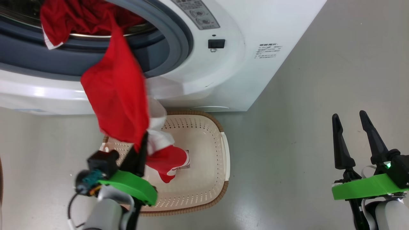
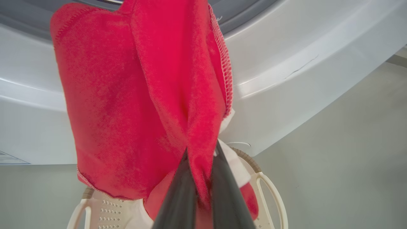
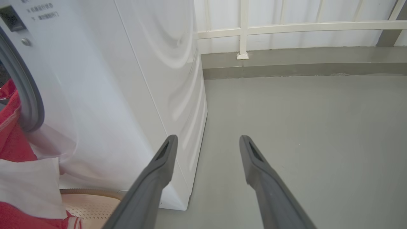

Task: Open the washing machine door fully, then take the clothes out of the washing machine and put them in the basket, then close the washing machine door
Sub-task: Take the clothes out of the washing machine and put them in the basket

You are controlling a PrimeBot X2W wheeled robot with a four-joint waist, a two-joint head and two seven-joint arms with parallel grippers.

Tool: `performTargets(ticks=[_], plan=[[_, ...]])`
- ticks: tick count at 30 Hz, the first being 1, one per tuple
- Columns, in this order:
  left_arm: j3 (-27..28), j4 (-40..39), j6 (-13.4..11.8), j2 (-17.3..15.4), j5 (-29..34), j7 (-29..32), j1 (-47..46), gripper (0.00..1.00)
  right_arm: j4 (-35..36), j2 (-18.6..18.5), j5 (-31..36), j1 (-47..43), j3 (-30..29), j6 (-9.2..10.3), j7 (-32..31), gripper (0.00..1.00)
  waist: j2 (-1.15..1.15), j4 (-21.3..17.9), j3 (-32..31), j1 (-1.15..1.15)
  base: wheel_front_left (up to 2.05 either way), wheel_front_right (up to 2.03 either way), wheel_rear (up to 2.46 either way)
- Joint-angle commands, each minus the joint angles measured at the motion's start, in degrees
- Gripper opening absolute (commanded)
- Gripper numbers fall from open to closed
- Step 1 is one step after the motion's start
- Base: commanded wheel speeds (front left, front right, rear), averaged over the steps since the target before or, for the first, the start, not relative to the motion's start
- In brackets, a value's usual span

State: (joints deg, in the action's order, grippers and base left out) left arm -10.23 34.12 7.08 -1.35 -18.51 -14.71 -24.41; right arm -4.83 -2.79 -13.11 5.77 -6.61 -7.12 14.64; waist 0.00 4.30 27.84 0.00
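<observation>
The washing machine (image 1: 223, 64) fills the top of the head view, and its door is out of view. Red clothes (image 1: 115, 92) stretch from the drum mouth down to my left gripper (image 1: 143, 139), which is shut on the fabric above the basket (image 1: 225, 150). A red and white end of the garment hangs into the basket. In the left wrist view, the left gripper (image 2: 200, 156) pinches a fold of the clothes (image 2: 127, 95), with the basket's handle (image 2: 270, 190) below. My right gripper (image 1: 349, 114) stands open and holds nothing, off to the basket's right; the right gripper (image 3: 206, 140) points past the machine's side (image 3: 143, 79).
Bare grey floor (image 1: 303, 127) lies right of the machine and basket. A white railing (image 3: 286, 27) and a low kerb run along the far wall. A black latch (image 1: 216, 43) sits on the machine's front beside the grey rubber ring.
</observation>
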Motion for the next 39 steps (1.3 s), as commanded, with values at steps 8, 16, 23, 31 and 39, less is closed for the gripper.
performTargets(ticks=[8,16,23,31,39], plan=[[-5.69,5.31,0.09,-1.53,-5.88,-0.29,1.95,0.00,1.73,-0.28,0.39,-1.04,1.33,-0.36,0.36,1.00,0.00,-0.82,1.04,0.00,0.00,0.00,0.00],[-8.74,12.57,0.00,-1.53,-10.25,-0.29,-0.32,0.00,2.01,-0.24,0.30,-0.38,1.02,-0.36,0.36,1.00,0.00,-1.43,2.47,0.00,0.00,0.00,0.00],[-10.47,18.97,0.25,-1.53,-12.35,-0.29,-5.28,0.00,2.90,-0.31,0.43,0.70,0.67,-0.36,0.36,1.00,0.00,-1.94,5.38,0.00,0.00,0.00,0.00],[-8.84,22.89,0.29,-1.53,-11.65,-0.29,-11.56,0.00,3.87,-0.64,0.58,2.07,-0.07,-0.36,0.36,1.00,0.00,-2.16,9.14,0.00,0.00,0.00,0.00],[-6.62,24.74,-0.03,-1.53,-10.19,-0.29,-14.52,0.48,4.40,-0.72,0.76,3.03,-0.50,-0.36,0.36,1.00,0.00,-2.16,11.19,0.00,0.00,0.00,0.00]])
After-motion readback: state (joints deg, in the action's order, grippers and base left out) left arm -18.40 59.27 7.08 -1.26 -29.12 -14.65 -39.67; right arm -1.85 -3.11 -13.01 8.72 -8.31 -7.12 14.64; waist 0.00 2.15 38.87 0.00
